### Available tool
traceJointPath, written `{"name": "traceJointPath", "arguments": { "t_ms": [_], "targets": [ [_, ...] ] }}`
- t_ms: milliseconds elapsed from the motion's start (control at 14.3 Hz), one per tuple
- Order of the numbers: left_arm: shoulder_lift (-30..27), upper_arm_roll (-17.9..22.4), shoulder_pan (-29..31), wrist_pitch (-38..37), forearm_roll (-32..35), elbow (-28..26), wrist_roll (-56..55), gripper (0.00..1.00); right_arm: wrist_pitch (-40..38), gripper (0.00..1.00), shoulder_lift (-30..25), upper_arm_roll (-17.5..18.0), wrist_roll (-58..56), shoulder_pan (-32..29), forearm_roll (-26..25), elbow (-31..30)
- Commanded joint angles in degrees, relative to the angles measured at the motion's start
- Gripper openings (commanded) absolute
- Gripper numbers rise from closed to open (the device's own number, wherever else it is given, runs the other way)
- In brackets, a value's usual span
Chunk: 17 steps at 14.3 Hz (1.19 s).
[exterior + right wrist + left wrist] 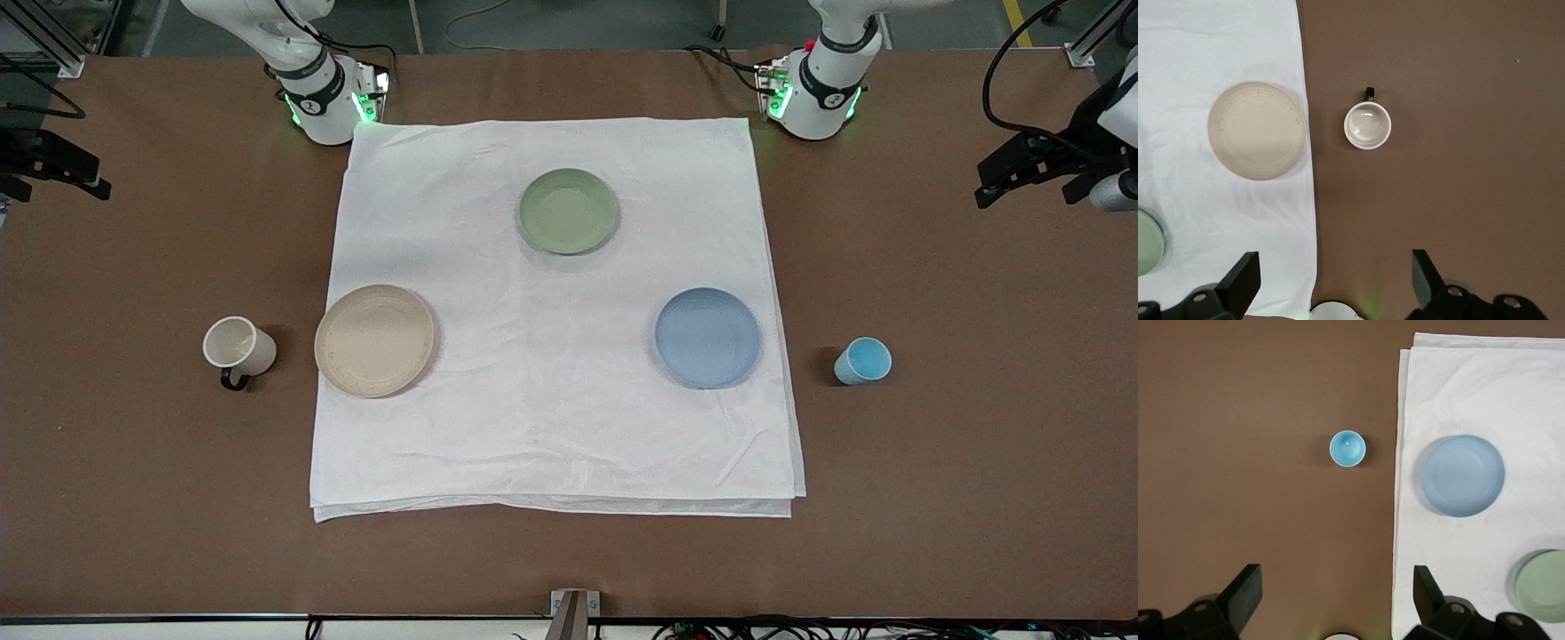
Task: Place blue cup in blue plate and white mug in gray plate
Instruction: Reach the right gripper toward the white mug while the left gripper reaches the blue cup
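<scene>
Wrinkled white cloth [551,391] on matt brown table [933,498]; glossy white mug [1367,126].

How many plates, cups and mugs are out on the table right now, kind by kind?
Plates: 3 — the blue plate, the gray plate and a green plate, all on the white cloth.
Cups: 1 — the blue cup, on bare table.
Mugs: 1 — the white mug, on bare table.
Total: 5 dishes.
</scene>
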Motion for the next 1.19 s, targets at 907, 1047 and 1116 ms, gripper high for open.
{"name": "traceJointPath", "arguments": {
  "t_ms": [907, 1047, 1116],
  "targets": [
    [9.67, 0.92, 2.71, 28.83, 0.28, -22.44, 1.14, 1.0, 29.36, 1.0, 29.62, 0.2, 0.9, -5.58, 7.51, -0.57],
    [10.98, 0.92, 3.59, 39.12, 0.37, -29.39, 1.23, 1.0, 37.62, 1.0, 32.01, 0.11, 0.9, -5.33, 8.78, -5.58],
    [12.65, 0.83, 4.3, 42.9, 0.37, -30.98, 1.66, 1.0, 42.01, 1.0, 33.15, 0.11, 0.81, -5.07, 8.78, -7.52]
  ]
}}
